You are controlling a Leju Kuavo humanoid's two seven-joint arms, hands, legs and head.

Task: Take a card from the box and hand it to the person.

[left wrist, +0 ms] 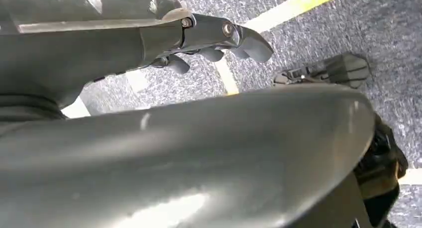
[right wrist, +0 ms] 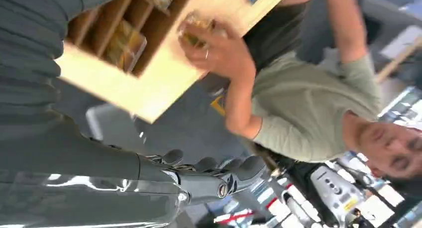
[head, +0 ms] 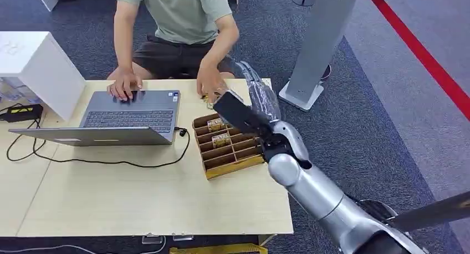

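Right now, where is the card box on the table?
In the head view, the card box sits at the table's right end, right of the laptop, just beneath the right robot hand.

A pale wooden table (head: 138, 193) stands on dark grey carpet (head: 377, 115). A red floor line (head: 421, 51) runs far right. A grey stand (head: 316, 49) rises beside the table.

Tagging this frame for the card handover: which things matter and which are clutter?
Job:
- wooden card box
- cards in its slots
- card in the person's hand
- right hand, empty, fingers apart

Clutter:
- laptop
- black cable
- white box
- grey stand
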